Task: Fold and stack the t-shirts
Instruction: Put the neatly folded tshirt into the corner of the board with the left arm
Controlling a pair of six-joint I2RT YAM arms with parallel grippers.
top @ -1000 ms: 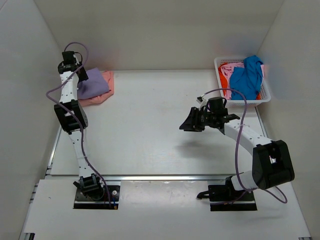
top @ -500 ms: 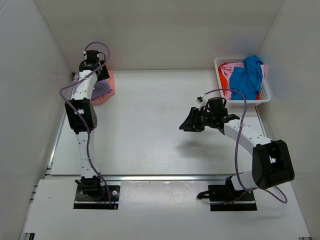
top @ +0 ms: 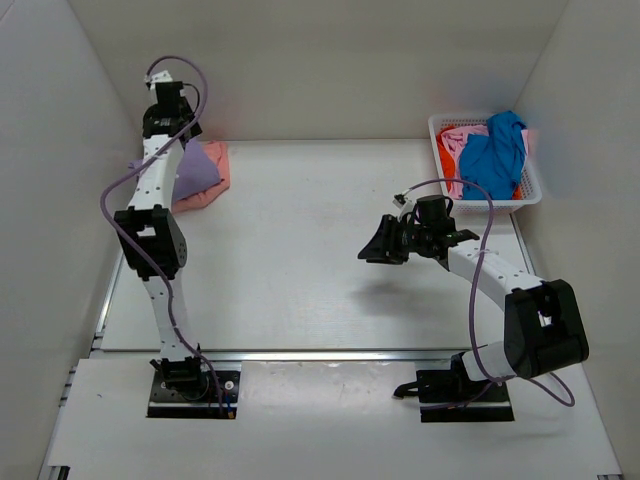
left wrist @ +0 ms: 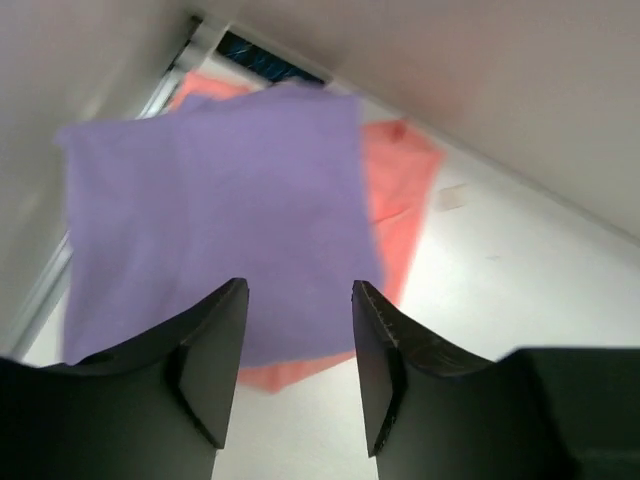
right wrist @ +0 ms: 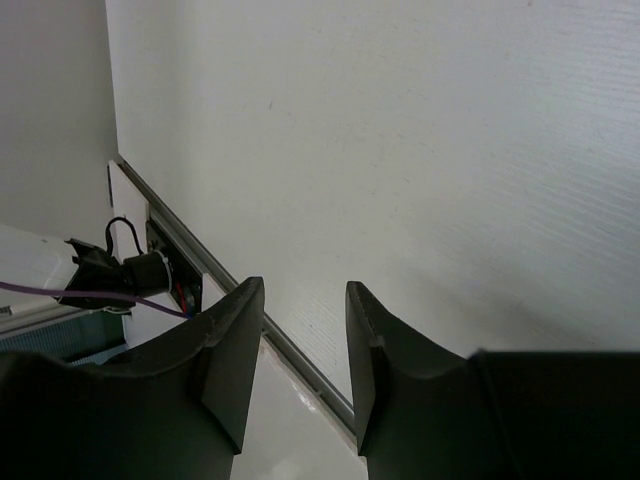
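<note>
A folded lavender-purple t-shirt [top: 197, 168] lies on a folded salmon-pink t-shirt [top: 215, 180] at the table's far left corner. In the left wrist view the purple shirt [left wrist: 210, 215] covers most of the pink one [left wrist: 400, 195]. My left gripper [left wrist: 298, 330] is open and empty, held above this stack; in the top view it is at the arm's raised end [top: 172, 128]. My right gripper [top: 378, 246] is open and empty above the middle right of the table, and in its wrist view [right wrist: 300, 340] bare table, the metal rail and part of the left arm show. A bright blue t-shirt [top: 492, 155] lies in the basket with orange-red [top: 457, 135] and pink cloth.
The white lattice basket [top: 528, 192] stands at the far right corner. White walls close in the table on the left, back and right. A metal rail [top: 330, 355] runs along the table's near edge.
My left arm has swung over the stack at the far left and now stands more upright, gripper raised above the purple shirt. The right arm has not moved.
</note>
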